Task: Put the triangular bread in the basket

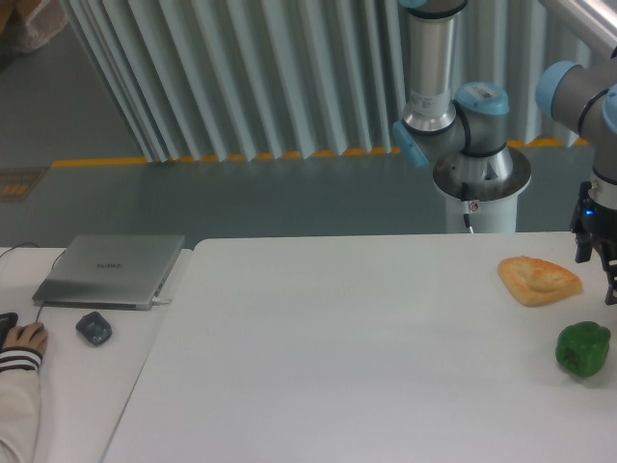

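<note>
Gripper (598, 253) at right frame edge, partly cut off; finger state not readable. Nothing visibly held. Bread (538, 280) flat on the table (337, 357), just beside the fingers on the side toward frame centre, apart from them. Green pepper (583, 348) nearer the camera than the fingers, apart from bread. Laptop (111, 270), mouse (93, 328) and a person's hand (24, 340) far off across the frame.
</note>
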You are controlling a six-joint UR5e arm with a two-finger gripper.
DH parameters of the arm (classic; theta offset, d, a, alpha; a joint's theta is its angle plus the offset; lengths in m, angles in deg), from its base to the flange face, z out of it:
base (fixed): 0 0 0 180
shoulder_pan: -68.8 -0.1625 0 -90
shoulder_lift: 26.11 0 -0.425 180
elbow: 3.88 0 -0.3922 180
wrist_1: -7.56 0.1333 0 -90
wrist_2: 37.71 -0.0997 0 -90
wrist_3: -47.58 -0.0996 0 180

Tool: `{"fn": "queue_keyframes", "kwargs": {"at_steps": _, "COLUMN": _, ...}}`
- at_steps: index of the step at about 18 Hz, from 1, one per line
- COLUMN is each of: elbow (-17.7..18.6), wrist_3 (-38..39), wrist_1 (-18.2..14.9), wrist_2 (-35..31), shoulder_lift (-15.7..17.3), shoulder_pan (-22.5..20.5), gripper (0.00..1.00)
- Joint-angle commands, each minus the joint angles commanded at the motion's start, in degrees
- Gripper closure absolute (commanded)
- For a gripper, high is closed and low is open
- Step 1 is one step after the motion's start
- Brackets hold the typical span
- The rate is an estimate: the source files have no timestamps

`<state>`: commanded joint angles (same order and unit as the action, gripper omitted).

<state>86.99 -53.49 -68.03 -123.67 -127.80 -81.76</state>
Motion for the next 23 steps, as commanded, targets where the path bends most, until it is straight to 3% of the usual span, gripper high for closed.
{"fn": "queue_keyframes", "kwargs": {"at_steps": 8, "elbow": 0.4, "wrist_3": -0.1, "wrist_1": 0.1, "wrist_2": -3.7, "shoulder_lift": -0.2, "shoulder_pan": 0.3, "gripper": 0.0}}
{"fn": "queue_keyframes", "kwargs": {"at_steps": 13, "elbow": 4.7, "wrist_3": 0.3, "wrist_1": 0.1, "wrist_2": -4.2, "shoulder_lift": 0.4, "shoulder_pan": 0.3, "gripper": 0.0}}
{"fn": "queue_keyframes", "kwargs": {"at_steps": 20, "elbow": 5.9, "wrist_3": 1.1, "wrist_1": -0.3, "wrist_2": -4.4, "shoulder_lift": 0.4, "shoulder_pan": 0.6, "gripper": 0.0}}
{"fn": "queue_keyframes", "kwargs": {"at_steps": 23, "elbow": 9.0, "wrist_3": 1.2, "wrist_1": -0.4, "wrist_2": -4.3, "shoulder_lift": 1.9, "shoulder_pan": 1.2, "gripper": 0.0}}
